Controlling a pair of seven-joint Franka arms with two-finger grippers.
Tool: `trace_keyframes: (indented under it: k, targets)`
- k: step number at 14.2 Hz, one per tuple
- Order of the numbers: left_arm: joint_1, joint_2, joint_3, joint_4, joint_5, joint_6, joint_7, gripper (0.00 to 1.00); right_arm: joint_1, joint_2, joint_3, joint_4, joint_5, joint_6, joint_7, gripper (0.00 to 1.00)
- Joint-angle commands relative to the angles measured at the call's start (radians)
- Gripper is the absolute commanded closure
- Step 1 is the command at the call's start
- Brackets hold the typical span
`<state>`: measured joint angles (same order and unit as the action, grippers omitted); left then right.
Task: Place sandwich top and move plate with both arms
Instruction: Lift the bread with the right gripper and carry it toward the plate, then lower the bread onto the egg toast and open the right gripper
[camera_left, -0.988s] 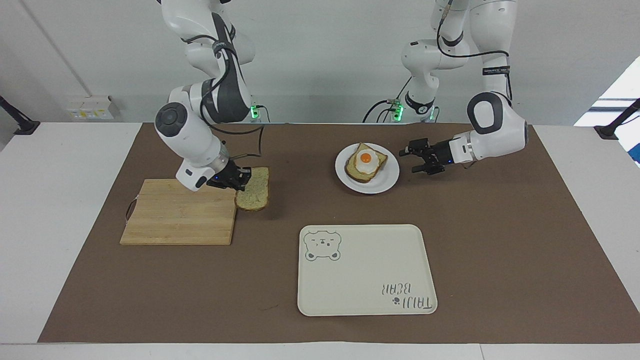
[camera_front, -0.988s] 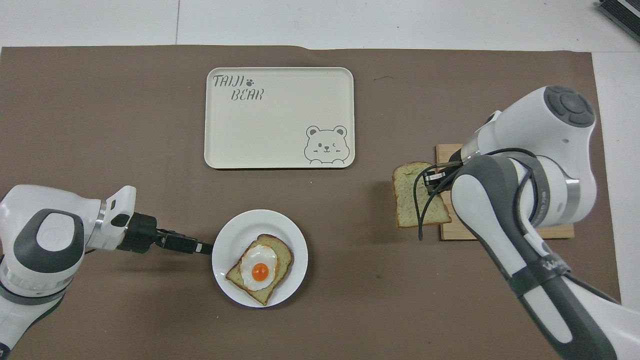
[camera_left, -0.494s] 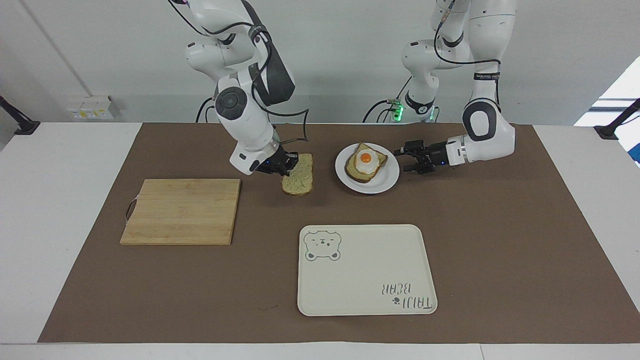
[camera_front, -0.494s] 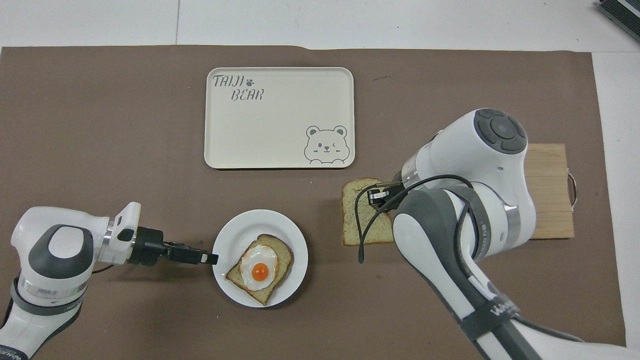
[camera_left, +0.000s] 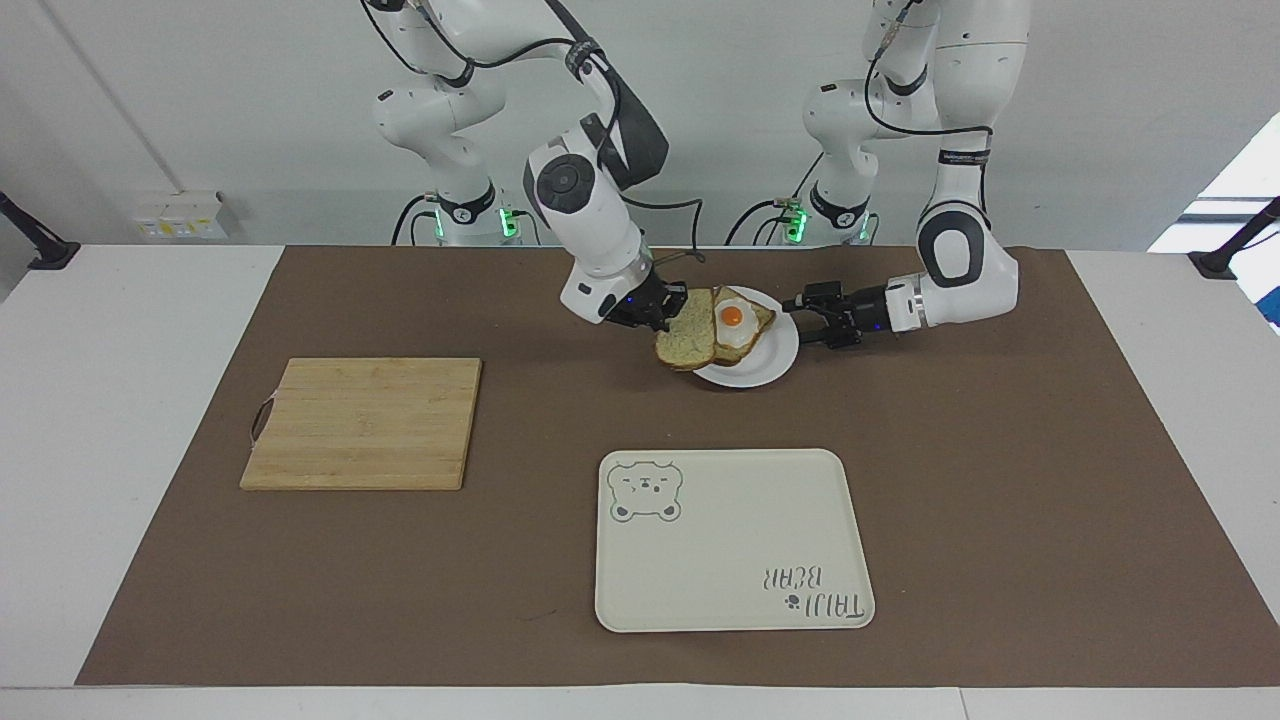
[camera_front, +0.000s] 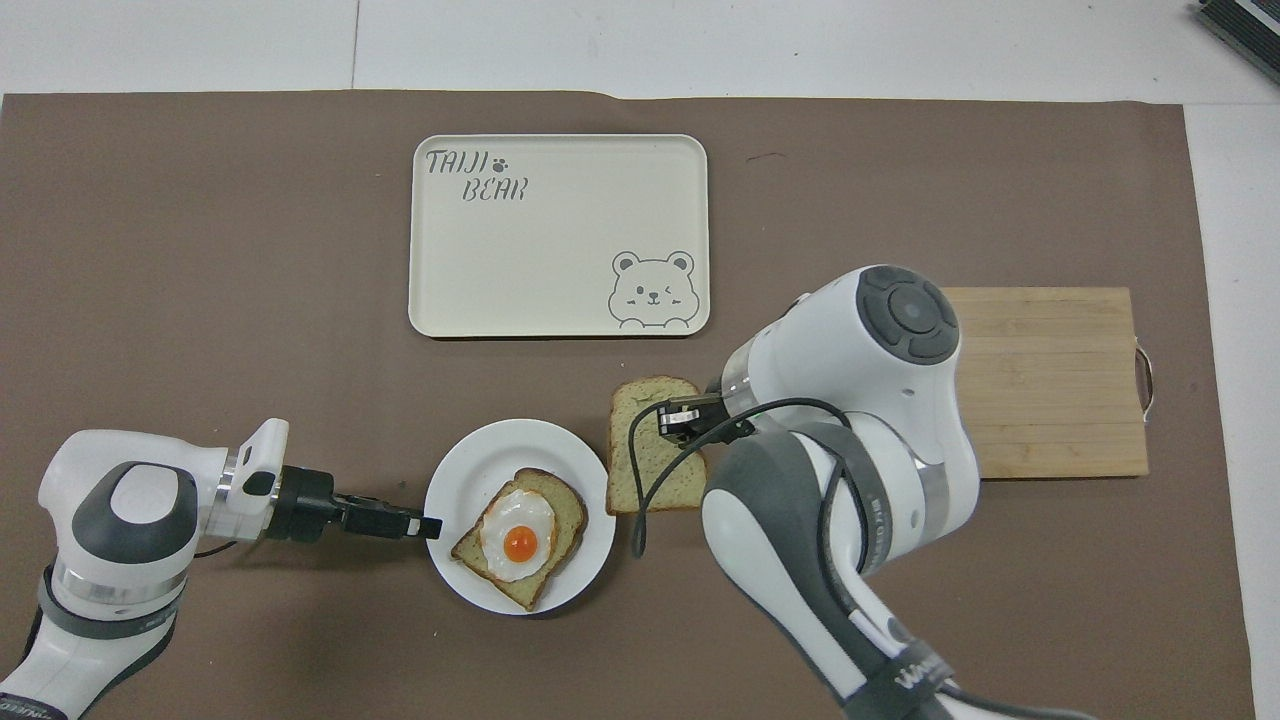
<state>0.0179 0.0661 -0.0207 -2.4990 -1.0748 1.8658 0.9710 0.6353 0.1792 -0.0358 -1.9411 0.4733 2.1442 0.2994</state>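
Bread (camera_left: 686, 341) pinched in right gripper (camera_left: 668, 306) hangs at plate (camera_left: 775, 358) rim, egg toast (camera_left: 735, 322) just toward left gripper (camera_left: 812, 314), spread at plate's edge.

A robotics lab, dressed up as a kitchen scene. Two white jointed arms (camera_left: 590, 230) bolted at the wall end of a white desk (camera_left: 130, 420), green status lights (camera_left: 508, 222) glowing at the bases, black cables (camera_left: 760, 215) trailing along the joints. Bare pale wall (camera_left: 720, 90), a socket box (camera_left: 180, 215) fixed low on it. Brown paper mat (camera_left: 1000, 480) spread flat as a work surface. Staged props only: wooden cutting board (camera_left: 365, 422), cream tray (camera_left: 732, 540) printed with a bear, white plate (camera_left: 765, 368) with egg-topped bread (camera_left: 738, 322). Black camera-stand feet (camera_left: 45, 255) clamped at both desk ends.
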Motion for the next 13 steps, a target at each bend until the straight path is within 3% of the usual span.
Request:
trace_keyframes:
  k: [1,6,13]
  targets:
    - [0.007,0.000,-0.007,-0.018,-0.034,0.018,0.037,0.01,0.064,0.028,-0.006,-0.009,0.048,0.071,0.047,1.00]
    - [0.002,0.001,-0.007,-0.018,-0.042,0.018,0.037,0.01,0.164,0.098,-0.006,-0.007,0.082,0.207,0.119,1.00]
    - [-0.001,0.003,-0.005,-0.017,-0.042,0.018,0.038,0.01,0.204,0.077,-0.004,-0.047,0.082,0.198,0.107,1.00]
